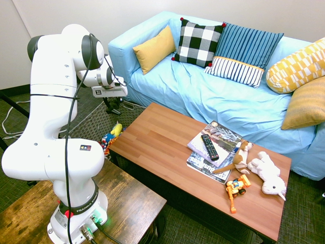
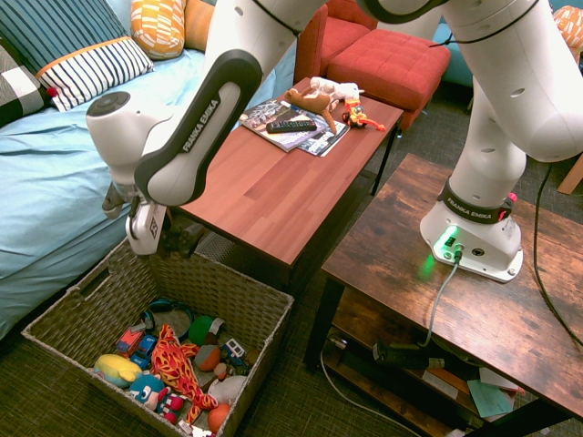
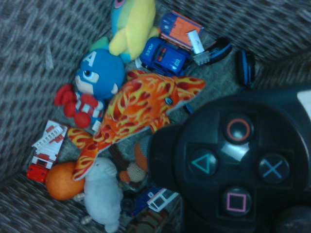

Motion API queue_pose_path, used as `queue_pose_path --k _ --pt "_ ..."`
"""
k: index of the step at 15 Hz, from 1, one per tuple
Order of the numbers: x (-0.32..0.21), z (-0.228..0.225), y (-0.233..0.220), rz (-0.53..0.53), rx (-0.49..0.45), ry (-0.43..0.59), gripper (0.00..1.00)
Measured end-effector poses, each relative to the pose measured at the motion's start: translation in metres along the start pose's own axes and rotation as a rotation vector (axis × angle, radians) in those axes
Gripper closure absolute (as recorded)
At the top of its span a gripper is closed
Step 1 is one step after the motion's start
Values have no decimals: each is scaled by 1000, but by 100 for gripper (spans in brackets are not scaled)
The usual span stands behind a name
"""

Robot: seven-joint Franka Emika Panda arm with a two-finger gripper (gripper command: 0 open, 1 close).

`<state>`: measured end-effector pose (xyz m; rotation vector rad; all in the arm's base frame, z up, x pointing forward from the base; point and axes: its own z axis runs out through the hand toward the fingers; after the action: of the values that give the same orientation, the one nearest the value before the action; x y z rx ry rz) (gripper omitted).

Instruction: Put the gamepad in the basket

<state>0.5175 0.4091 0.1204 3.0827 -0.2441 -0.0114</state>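
Note:
The black gamepad [image 3: 238, 160] fills the lower right of the wrist view, close to the camera, with its four symbol buttons showing. It hangs over the toys inside the basket [image 3: 29, 58]. The basket [image 2: 228, 291] is a large woven grey-brown one on the floor beside the sofa, at the end of the coffee table. My gripper [image 2: 144, 238] points down just above the basket's far rim, shut on the gamepad. The fingers themselves are hidden behind the white hand in both exterior views.
The basket holds several toys, among them an orange flame-patterned plush fish [image 3: 141, 107], a blue figure [image 3: 95, 77] and toy cars [image 3: 163, 56]. The wooden coffee table [image 1: 162, 142] carries a remote [image 1: 209, 146] on magazines [image 1: 223, 136], plush animals [image 1: 269, 175] and a toy digger [image 1: 236, 189]. A blue sofa [image 1: 203, 96] stands behind.

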Motion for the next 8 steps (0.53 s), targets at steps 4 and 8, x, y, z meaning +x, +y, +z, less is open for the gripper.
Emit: queue_pose_path --k 4,8 --pt "-30 41 -51 76 7 1 100" --pt "-43 85 -73 111 5 -34 100"
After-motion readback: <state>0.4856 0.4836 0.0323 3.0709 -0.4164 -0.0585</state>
